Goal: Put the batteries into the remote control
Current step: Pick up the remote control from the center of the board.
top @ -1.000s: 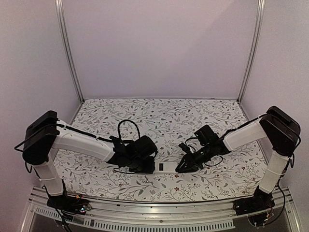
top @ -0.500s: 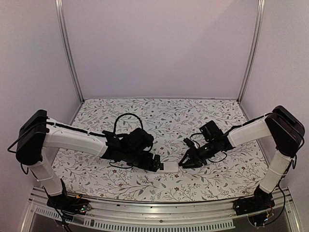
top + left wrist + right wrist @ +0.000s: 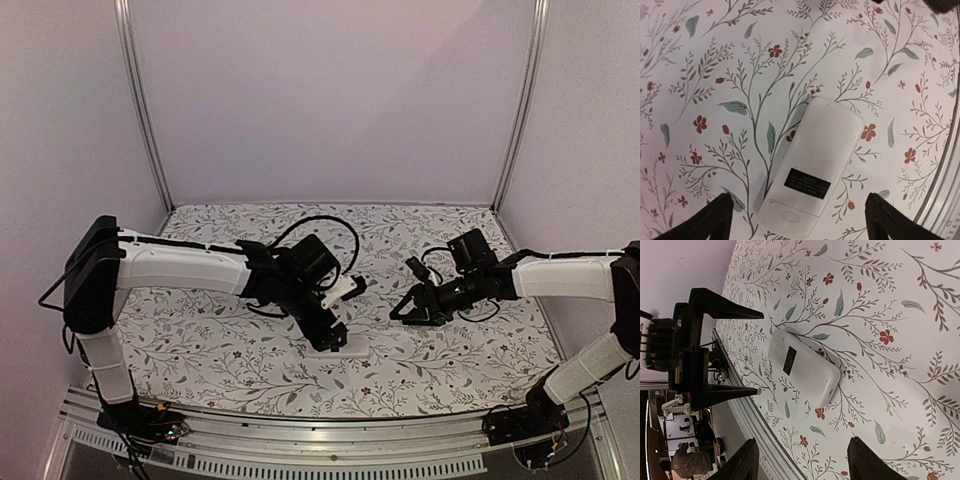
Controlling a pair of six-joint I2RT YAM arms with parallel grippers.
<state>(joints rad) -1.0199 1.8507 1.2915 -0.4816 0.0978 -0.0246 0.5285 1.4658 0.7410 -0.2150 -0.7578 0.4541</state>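
Remote control [image 3: 815, 155] lies flat on the floral table [image 3: 460, 370], white back up, front-centre, not far from the metal rail [image 3: 946, 165] at the near edge. It sits roughly parallel to that rail. The back has a small dark rectangle [image 3: 807, 183] w/ tiny print, toward the end nearest the left wrist cam. Below it are a faint seam and an oval dent (print is too small to read).

Left gripper [image 3: 327, 337] hangs right over that end, pointing down. Its fingers [image 3: 712, 220] are spread wide, one on each side of the remote, neither touching it. Floral cloth shows in the gap on both sides, and nothing is held.

Right gripper [image 3: 400, 313] is off to the right of the remote, apart from it, no contact, aimed back toward it. Its fingers [image 3: 746, 460] stand apart too, w/ nothing between them but patterned cloth. From the right wrist cam the remote shows whole, its nearer end rounded. The left gripper's two black prongs sit either side of the other end, approx. level w/ the dark rectangle.
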